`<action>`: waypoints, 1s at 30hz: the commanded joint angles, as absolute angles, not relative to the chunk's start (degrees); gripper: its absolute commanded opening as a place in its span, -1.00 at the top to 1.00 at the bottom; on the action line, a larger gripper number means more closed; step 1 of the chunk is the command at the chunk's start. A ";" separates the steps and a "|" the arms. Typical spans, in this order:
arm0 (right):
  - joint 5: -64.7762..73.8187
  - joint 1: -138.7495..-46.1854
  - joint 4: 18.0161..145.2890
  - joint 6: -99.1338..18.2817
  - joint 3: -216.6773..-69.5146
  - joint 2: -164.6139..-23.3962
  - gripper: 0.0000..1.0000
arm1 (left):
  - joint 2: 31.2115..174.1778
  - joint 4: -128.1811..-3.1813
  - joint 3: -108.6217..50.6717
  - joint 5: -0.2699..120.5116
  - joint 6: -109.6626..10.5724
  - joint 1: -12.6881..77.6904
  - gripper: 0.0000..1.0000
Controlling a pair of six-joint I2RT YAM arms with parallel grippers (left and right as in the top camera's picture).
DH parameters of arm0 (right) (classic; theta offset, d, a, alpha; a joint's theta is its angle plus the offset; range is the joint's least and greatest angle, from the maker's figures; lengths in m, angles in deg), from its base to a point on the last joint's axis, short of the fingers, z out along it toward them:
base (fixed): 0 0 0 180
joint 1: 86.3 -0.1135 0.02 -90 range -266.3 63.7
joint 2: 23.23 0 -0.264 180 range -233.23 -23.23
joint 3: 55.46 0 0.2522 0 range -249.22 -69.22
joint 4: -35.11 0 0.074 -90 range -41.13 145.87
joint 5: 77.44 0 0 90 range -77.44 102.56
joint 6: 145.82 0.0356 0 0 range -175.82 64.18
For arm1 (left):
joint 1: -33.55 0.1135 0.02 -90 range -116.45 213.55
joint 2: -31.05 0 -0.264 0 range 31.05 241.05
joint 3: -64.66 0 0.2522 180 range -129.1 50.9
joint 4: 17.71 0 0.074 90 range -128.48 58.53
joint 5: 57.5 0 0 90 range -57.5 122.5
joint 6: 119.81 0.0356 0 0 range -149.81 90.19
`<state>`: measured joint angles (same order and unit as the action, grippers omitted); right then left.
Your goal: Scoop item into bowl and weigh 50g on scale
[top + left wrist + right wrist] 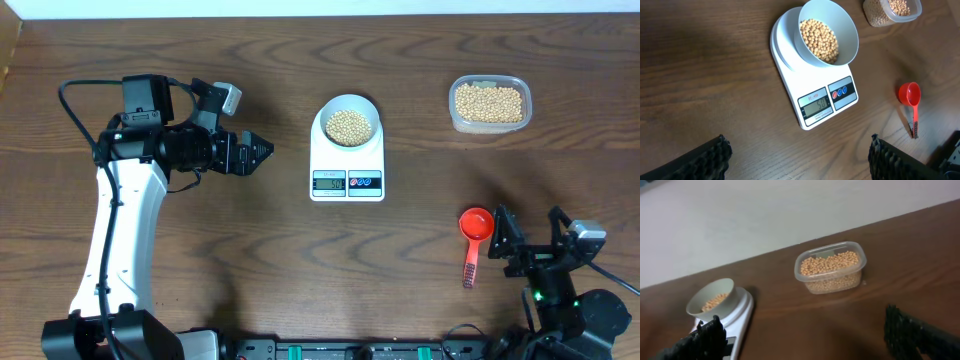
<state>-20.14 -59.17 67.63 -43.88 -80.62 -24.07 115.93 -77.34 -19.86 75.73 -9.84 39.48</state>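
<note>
The beans (819,40) fill the bowl (842,22) on the scale (800,82), mid-tabletop towards the far edge. To let the reading settle, I'd hold my left gripper (799,162) and right gripper (802,335), both wide open and empty, clear of it. The display (816,105) digits are clear enough to read.

Looks like a robotics lab rig: 2 robot arms (120,230) at a wood-grain worktop (200,60), plain white wall (740,210) behind.
</note>
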 commanded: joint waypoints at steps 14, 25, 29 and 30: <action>-12.41 -60.55 56.22 -56.40 -71.74 -23.51 -0.99 | 114.95 -77.30 -20.58 76.43 -8.86 39.75 -0.80; -11.97 -60.52 51.37 -58.24 -69.51 -23.51 -0.99 | 114.95 -77.30 -20.58 76.43 -8.86 39.75 -0.80; -11.97 -60.55 51.37 -58.24 -69.51 -23.51 -0.99 | 114.95 -77.30 -20.58 76.43 -8.86 39.75 -0.80; -11.97 -60.52 51.37 -58.24 -69.51 -23.51 -0.99 | 114.95 -77.30 -20.58 76.43 -8.86 39.75 -0.80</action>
